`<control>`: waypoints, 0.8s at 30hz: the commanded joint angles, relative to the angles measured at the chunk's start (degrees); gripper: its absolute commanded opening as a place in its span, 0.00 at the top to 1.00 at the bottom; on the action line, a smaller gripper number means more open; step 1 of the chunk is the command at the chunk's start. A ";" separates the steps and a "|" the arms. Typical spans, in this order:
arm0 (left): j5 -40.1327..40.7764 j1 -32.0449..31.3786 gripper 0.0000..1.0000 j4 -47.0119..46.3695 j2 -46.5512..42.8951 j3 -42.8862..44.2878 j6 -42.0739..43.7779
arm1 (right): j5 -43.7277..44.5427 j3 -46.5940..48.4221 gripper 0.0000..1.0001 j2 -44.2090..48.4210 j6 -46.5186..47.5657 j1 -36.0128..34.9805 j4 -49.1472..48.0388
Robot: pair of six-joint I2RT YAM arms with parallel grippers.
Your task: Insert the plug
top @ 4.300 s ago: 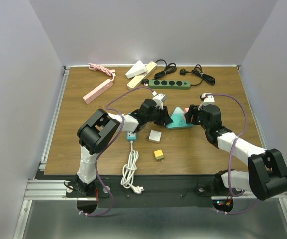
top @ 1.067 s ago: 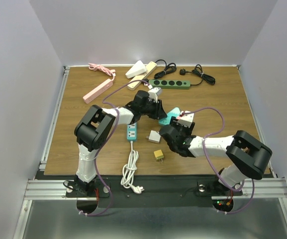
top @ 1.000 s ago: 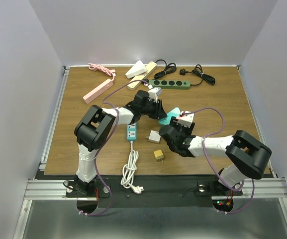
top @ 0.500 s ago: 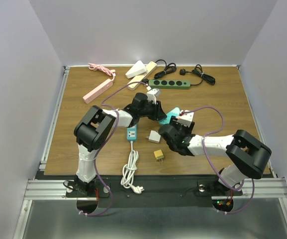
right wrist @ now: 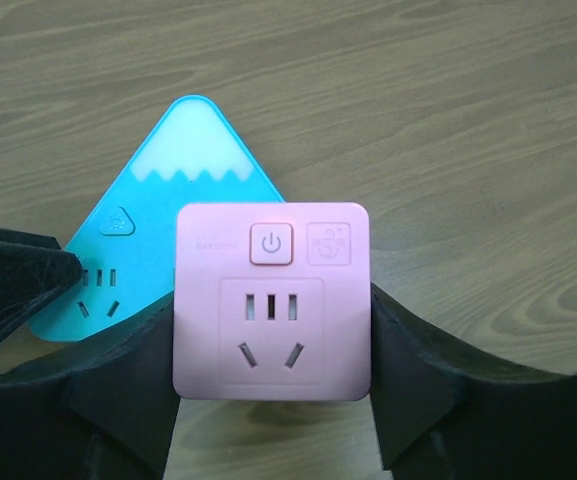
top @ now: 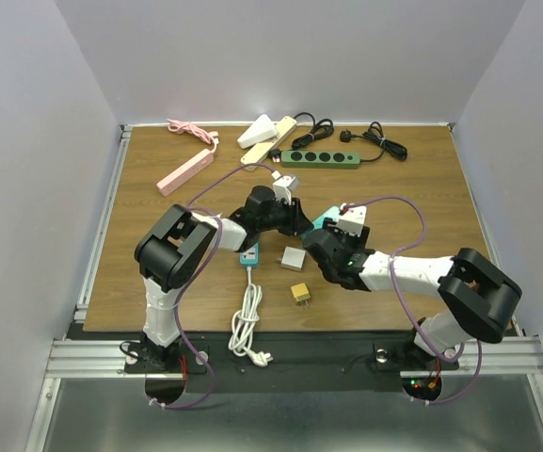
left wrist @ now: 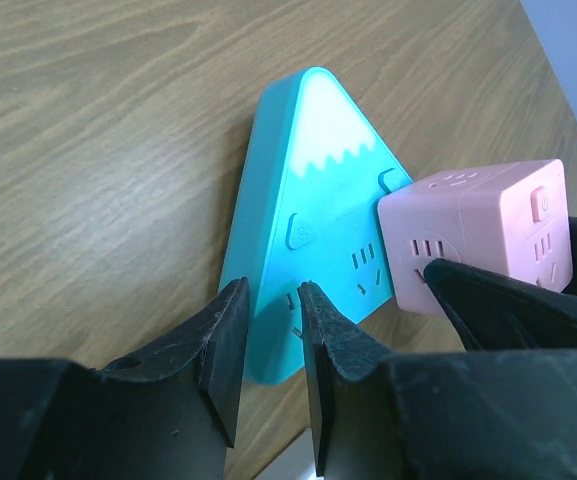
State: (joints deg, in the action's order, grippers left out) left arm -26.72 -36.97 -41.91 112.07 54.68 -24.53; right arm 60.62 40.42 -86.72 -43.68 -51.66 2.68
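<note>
Top view: left gripper (left wrist: 268,345) and right gripper (right wrist: 272,335) cover most of the teal mountain-shaped socket (top: 322,219), the pink cube adapter (right wrist: 272,300) hides its own prongs in both wrist views, and left-finger contact at the socket's near edge is unreadable.

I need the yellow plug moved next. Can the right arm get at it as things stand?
Probably not yet. The yellow plug lies uncovered on the table close to the right gripper, but that gripper is shut on the pink cube socket and would have to let go first.
</note>
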 commanded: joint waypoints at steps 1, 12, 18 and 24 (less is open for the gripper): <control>-6.59 -3.37 0.62 3.33 -2.30 -1.50 -2.45 | -4.63 -0.70 0.27 3.83 0.88 0.51 3.56; -5.80 -3.37 0.62 4.29 -4.40 -2.12 -1.83 | -5.69 -1.66 0.02 8.76 0.18 0.59 6.81; -4.92 -3.37 0.62 4.73 -5.81 -3.34 -1.66 | -6.91 -3.50 0.05 12.53 -0.79 0.86 9.62; -4.92 -3.37 0.63 5.08 -6.86 -3.70 -1.39 | -11.83 -5.36 0.25 14.74 0.79 2.53 9.80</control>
State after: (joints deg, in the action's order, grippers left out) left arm -30.04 -39.81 -36.53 108.99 51.81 -26.22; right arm 51.79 35.53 -72.97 -43.27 -50.09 11.94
